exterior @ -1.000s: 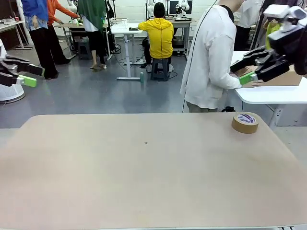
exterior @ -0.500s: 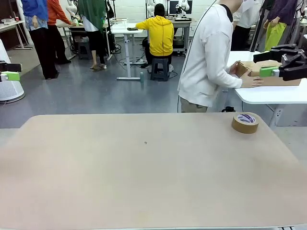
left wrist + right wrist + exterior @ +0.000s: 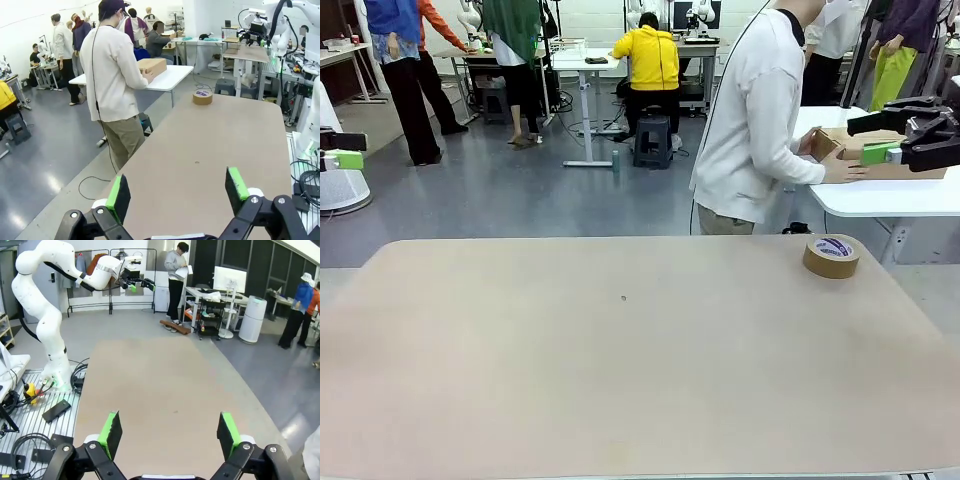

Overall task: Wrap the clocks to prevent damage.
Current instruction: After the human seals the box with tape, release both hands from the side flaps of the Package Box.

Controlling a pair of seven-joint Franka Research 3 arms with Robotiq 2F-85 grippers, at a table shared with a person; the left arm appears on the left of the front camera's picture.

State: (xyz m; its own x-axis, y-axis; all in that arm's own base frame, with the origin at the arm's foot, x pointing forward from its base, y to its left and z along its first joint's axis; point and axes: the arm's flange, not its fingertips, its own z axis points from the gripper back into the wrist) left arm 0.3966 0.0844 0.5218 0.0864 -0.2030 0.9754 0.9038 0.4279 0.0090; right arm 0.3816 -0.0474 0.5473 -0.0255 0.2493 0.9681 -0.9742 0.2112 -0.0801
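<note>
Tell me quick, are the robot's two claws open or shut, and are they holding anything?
Left gripper: open, holding nothing.
Right gripper: open, holding nothing.

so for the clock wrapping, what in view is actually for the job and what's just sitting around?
For the job:
- roll of brown tape on the table, likely for sealing
- cardboard box under the person's hand on the white side table, possibly
- left gripper, open
- right gripper, open

Just around:
- stool

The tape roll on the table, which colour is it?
Brown, with a white and purple label on top; the tape roll shows best in the front view.
</note>
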